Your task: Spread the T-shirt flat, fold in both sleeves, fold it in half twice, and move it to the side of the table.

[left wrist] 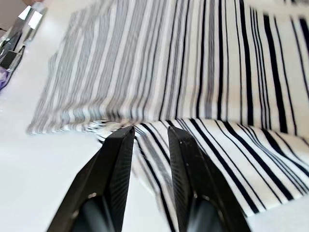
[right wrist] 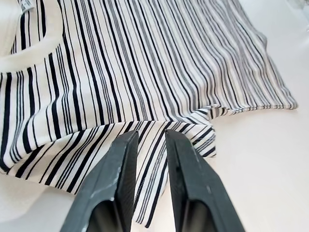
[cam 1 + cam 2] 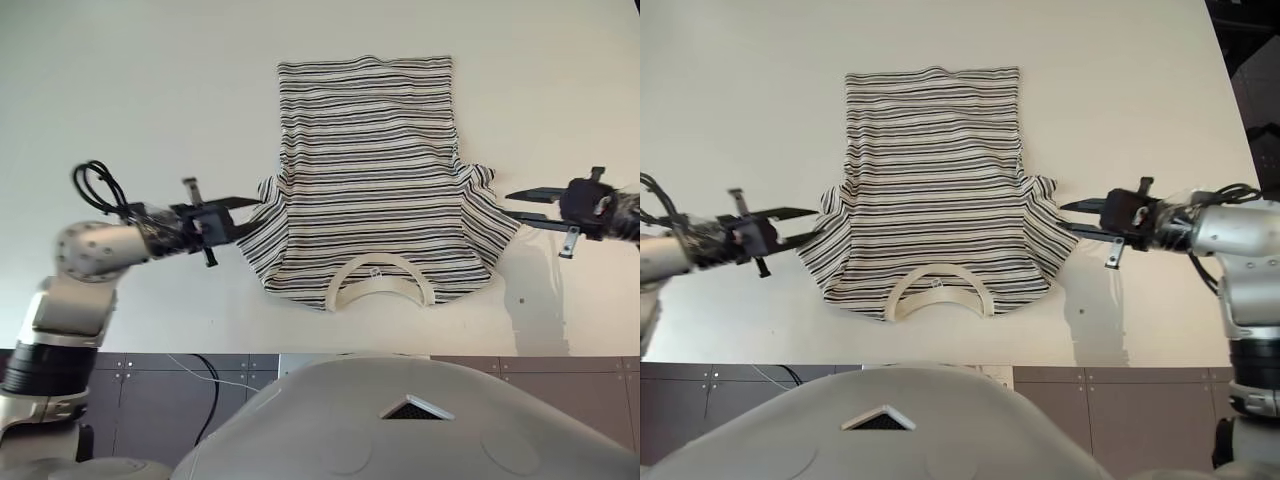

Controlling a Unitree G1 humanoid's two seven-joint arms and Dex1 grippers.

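A black-and-white striped T-shirt (image 3: 370, 150) lies on the white table (image 3: 120, 80), its cream collar (image 3: 380, 275) nearest me and its hem at the far side. Both short sleeves lie spread out at the body's sides. My left gripper (image 3: 247, 212) is open at the edge of the left sleeve (image 3: 268, 235), and in the left wrist view its fingertips (image 1: 126, 133) frame the sleeve's striped hem (image 1: 154, 140). My right gripper (image 3: 508, 204) is open at the right sleeve (image 3: 488, 200). The right wrist view shows this gripper (image 2: 150, 135) just over that sleeve's corner (image 2: 198, 135).
The table's front edge (image 3: 200, 345) runs close below the collar, with grey cabinet panels under it. The table's right edge (image 3: 1232, 110) borders a dark floor. A black cable loop (image 3: 98, 187) sticks up from my left forearm. Bare tabletop lies left, right and beyond the shirt.
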